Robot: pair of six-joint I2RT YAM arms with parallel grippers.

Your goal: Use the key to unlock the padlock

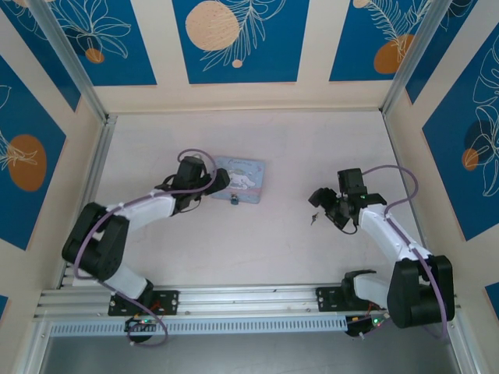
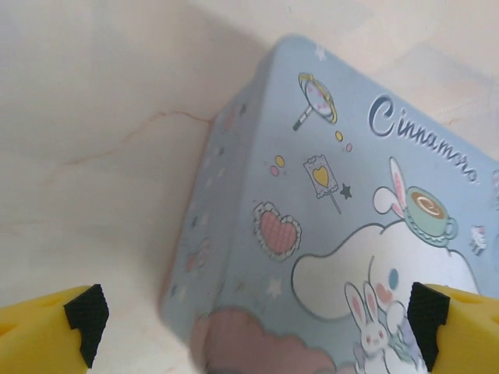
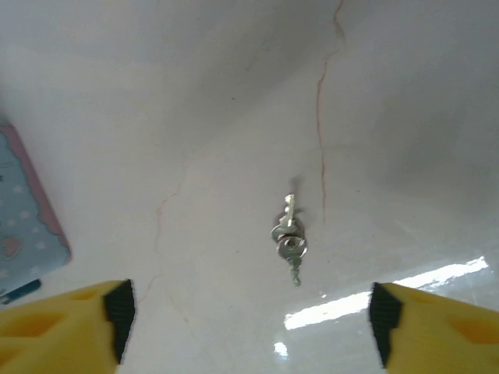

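Blue walls [image 1: 234,39], pale table [image 1: 265,249]: open left gripper [image 1: 222,181] points to two o'clock at the tin [image 1: 243,176], open right gripper [image 3: 249,319] to ten over the key [image 3: 290,238].

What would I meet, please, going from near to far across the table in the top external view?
aluminium rail carrying the arm bases → key → padlock, at the tin's near edge → pale blue tin → blue panel on the back wall
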